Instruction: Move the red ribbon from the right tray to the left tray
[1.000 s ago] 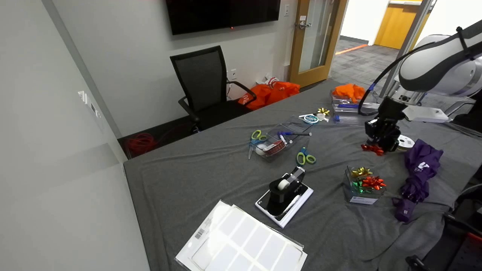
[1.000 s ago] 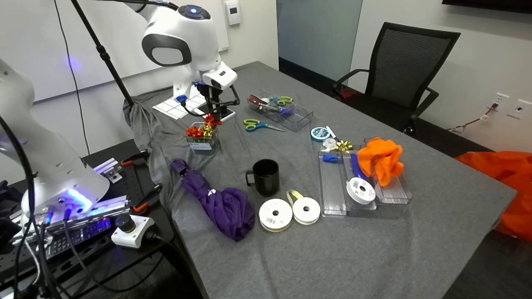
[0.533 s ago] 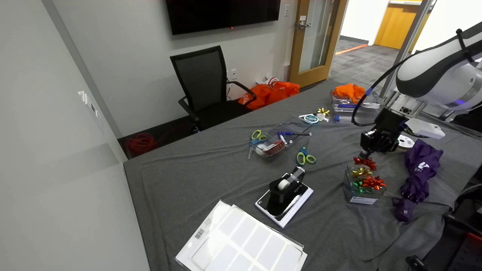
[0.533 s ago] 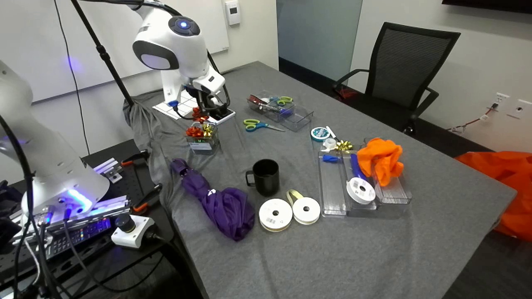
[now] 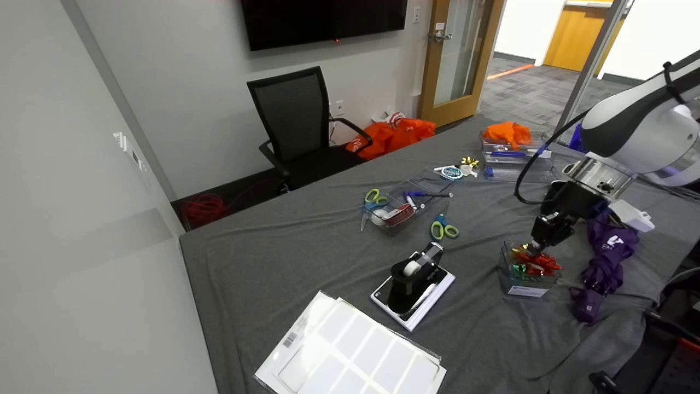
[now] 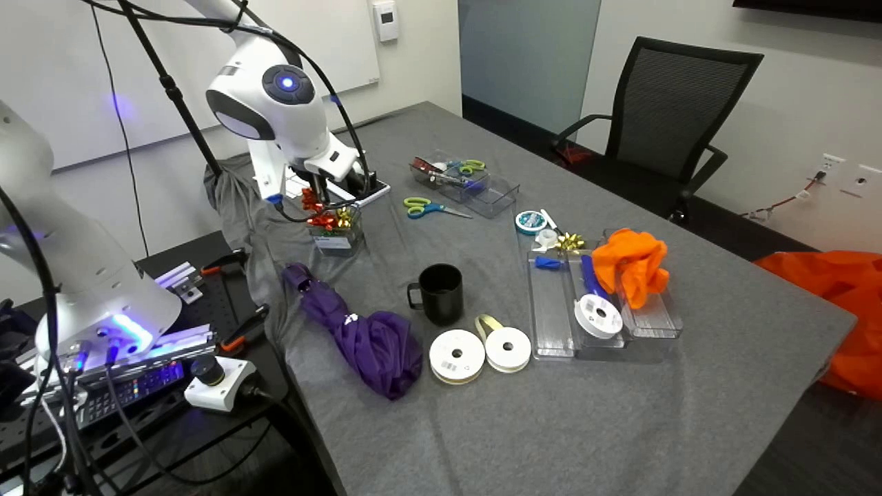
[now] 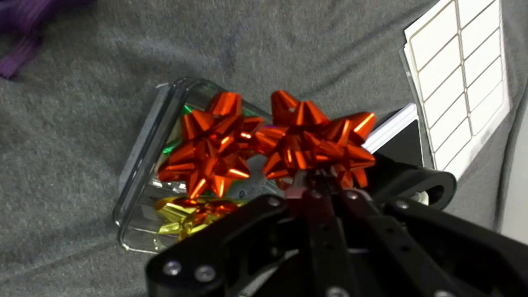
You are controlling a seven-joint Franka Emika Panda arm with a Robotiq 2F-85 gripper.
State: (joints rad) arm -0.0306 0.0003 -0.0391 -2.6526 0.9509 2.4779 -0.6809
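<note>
The red ribbon is a shiny red bow. In the wrist view the red ribbon [image 7: 307, 138] is at the tips of my gripper [image 7: 319, 181], whose jaws are shut on it. In an exterior view my gripper [image 5: 535, 249] is over the small clear tray [image 5: 506, 276], and the held bow overlaps another red bow. In an exterior view the held red ribbon [image 6: 311, 199] appears just above the back of that tray [image 6: 335, 243]. The tray holds another red bow [image 7: 206, 159], a gold bow [image 7: 177, 216] and something green. I cannot tell whether the two red bows touch.
A purple umbrella [image 6: 365, 344] and a black mug [image 6: 442, 295] lie near the small tray. A tape dispenser [image 5: 404, 279] stands on a white box. A clear tray with scissors and pens [image 5: 402, 216] and clear trays with orange cloth [image 6: 630, 265] stand farther off.
My gripper has carried the red ribbon to over the small clear tray. The mug now shows behind the arm. The other objects stay in place.
</note>
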